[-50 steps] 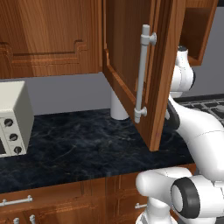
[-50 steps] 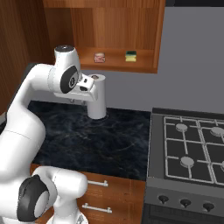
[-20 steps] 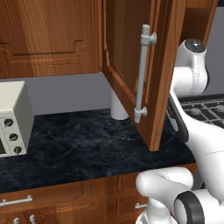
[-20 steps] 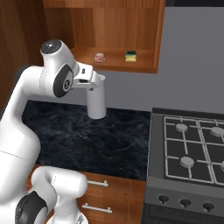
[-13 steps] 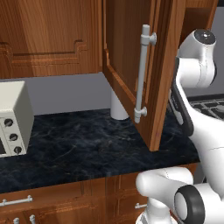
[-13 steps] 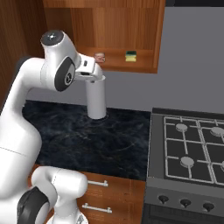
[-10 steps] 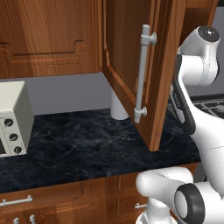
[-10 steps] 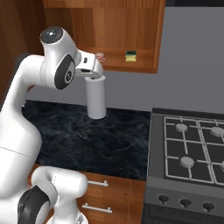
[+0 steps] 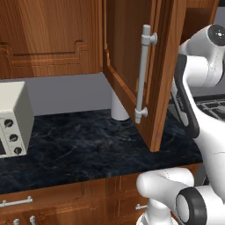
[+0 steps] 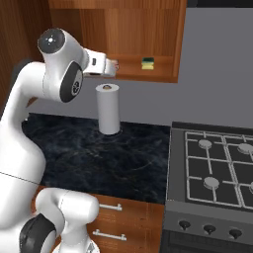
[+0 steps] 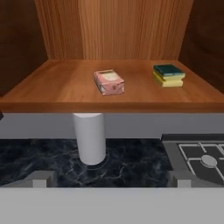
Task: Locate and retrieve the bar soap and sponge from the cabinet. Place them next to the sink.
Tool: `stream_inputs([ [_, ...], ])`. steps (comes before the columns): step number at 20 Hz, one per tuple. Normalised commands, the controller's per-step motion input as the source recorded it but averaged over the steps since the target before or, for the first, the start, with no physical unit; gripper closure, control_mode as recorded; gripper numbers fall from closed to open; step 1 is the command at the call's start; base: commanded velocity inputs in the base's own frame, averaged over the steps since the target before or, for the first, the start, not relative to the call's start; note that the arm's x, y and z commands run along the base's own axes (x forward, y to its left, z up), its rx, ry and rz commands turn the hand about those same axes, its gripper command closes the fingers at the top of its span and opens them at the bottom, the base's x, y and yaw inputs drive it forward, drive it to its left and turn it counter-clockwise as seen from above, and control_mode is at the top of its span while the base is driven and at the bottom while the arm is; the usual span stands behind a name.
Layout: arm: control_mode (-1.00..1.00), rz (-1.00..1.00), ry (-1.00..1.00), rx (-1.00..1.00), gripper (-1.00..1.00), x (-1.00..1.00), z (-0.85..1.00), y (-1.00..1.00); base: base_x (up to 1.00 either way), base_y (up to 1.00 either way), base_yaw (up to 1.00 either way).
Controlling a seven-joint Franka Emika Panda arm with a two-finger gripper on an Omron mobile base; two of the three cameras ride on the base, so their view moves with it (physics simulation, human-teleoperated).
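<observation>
Hand raised to shelf level at the front edge of the cabinet, released and spread wide, grasping nothing.

Progress, judged from how things lie: door already swung open, both items located, neither one lifted. Bar soap lying flat near the middle of the cabinet shelf, slightly toward its front edge. Sponge resting toward the shelf's right side, green layer up, well apart from the soap. Left to do: reaching in, closing on one block (soap looks the nearer and more centred), carrying it to the sink, then the same for the other. Sink not to be placed from these pictures, so probably a drive of the base ahead as well.

Differences between views: hand view gives both blocks clearly, plus the white paper towel roll standing on the dark desk below the shelf. Right base view gives the hand directly in front of the soap's spot and the sponge as a small speck beyond. Left base view blocked by the open door and its long silver handle, shelf contents hidden; toaster oven at the desk's left edge.
</observation>
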Motion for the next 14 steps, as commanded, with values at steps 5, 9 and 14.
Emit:
stream_inputs([
  [5, -1.00, 0.00, 0.03, -0.04, -1.00, 0.35, 0.00, 0.04, 0.00, 0.00, 0.00],
  [9, -1.00, 0.02, 0.03, -0.01, -1.00, 0.41, 0.03, 0.00, 0.00, 0.00, 0.00],
  [14, -1.00, 0.02, 0.00, 0.00, -1.00, 0.35, 0.03, 0.00, 0.00, 0.00, 0.00],
])
